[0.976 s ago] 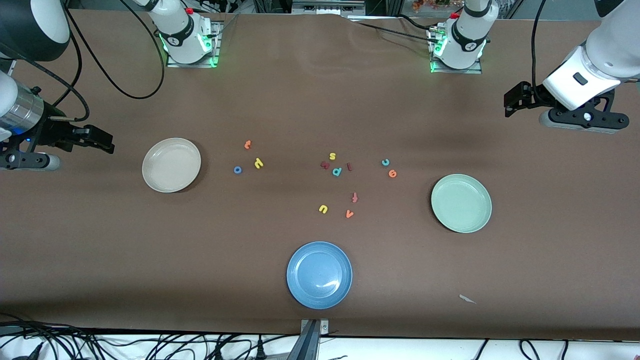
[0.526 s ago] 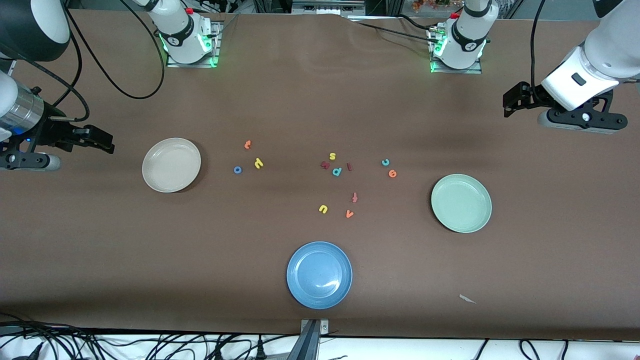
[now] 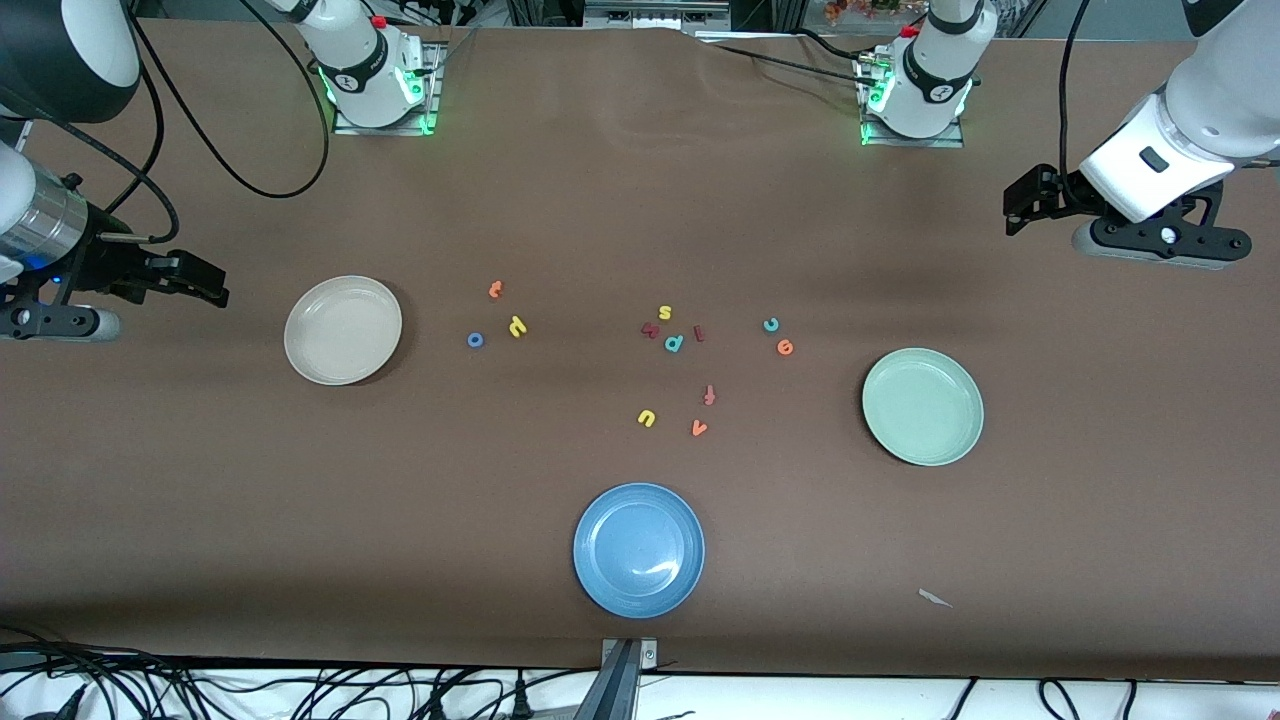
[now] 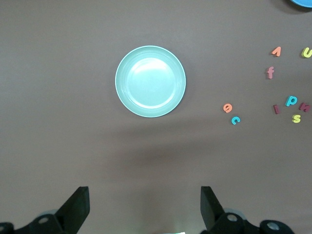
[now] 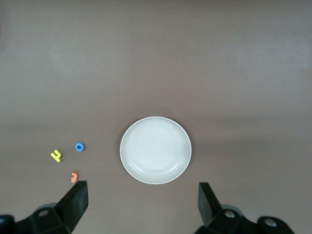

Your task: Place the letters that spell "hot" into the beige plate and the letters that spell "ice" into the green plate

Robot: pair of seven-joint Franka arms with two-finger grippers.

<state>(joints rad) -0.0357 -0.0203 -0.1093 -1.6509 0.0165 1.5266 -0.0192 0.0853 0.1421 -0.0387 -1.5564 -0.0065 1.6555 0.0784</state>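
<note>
With both grippers, left (image 3: 1030, 200) and right (image 3: 195, 282), hanging open-fingered and empty at the worktop's ends, start on the nearest letters: three plates, blue (image 3: 639, 550) nearest, green (image 3: 923, 407), beige (image 3: 343, 330), all empty, and twelve letters between them.

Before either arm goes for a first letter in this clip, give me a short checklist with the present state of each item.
1. left gripper open, holding nothing, up at its own end of the table: ok.
2. right gripper open, holding nothing, up near the beige plate: ok.
3. Beige plate has no letters in it yet: ok.
4. green plate has no letters in it yet: ok.
5. yellow h, blue o, orange t lie apart on the cloth: ok.
6. dark red i has the teal p close beside it; room for fingers: cannot tell.
</note>
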